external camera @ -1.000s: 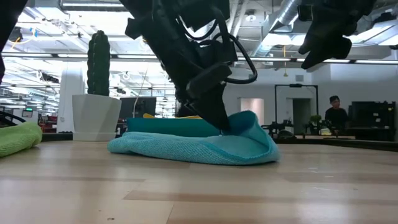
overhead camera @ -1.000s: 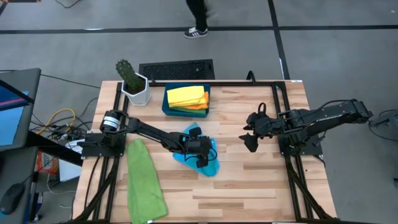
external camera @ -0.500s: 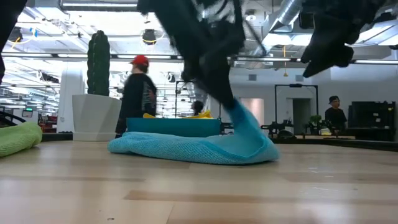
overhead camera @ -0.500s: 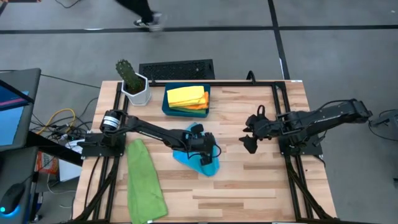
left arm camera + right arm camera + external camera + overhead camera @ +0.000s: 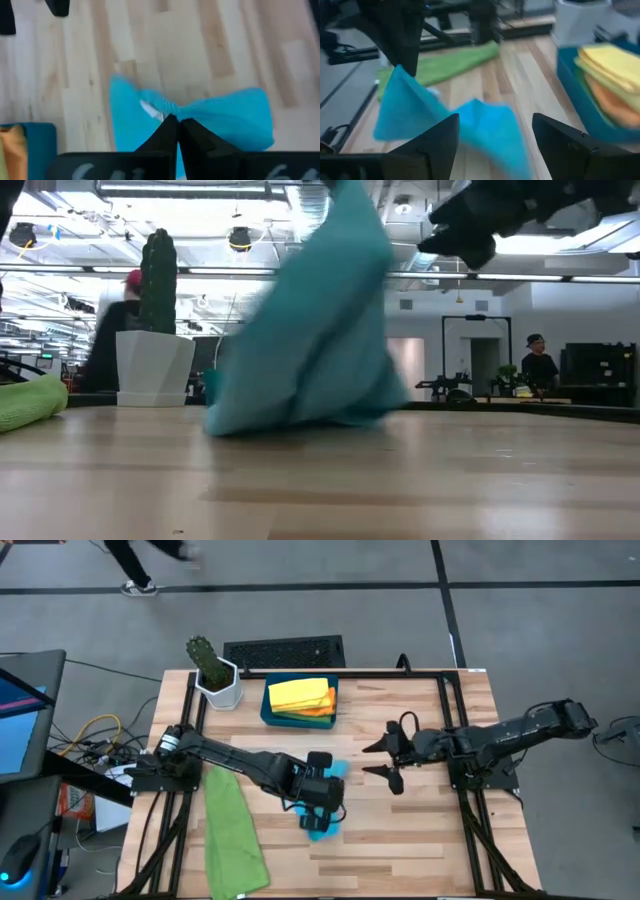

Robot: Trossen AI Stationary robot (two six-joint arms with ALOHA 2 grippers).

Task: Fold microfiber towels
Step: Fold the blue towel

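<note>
The left gripper (image 5: pixel 318 812) sits just below the centre of the tabletop (image 5: pixel 400 840), its fingers (image 5: pixel 167 131) clenched on a pinch of the sky-blue towel (image 5: pixel 322 830). In the low view the towel (image 5: pixel 310 350) hangs as a tall drape with its lower edge touching the wood, so it appears lifted but not clear of the surface.

The right gripper (image 5: pixel 385 760) hovers at 2 o'clock from the towel, well apart from it, fingers (image 5: pixel 435 145) released and spread wide, holding nothing.

Step in hand, by judgement: raise the towel by one point so it can be laid out flat. To do it well:
- Keep the pinch closed; a loosened grip drops the cloth in a heap.
- Bring the right gripper to a free hanging corner before spreading.
- Lower slowly so the trailing edge lies flat.

The green towel (image 5: pixel 232 835) lies at 9 o'clock; the yellow towel (image 5: pixel 298 693) rests on the orange towel (image 5: pixel 322 710) in the teal tray (image 5: pixel 266 712) at 12 o'clock.
</note>
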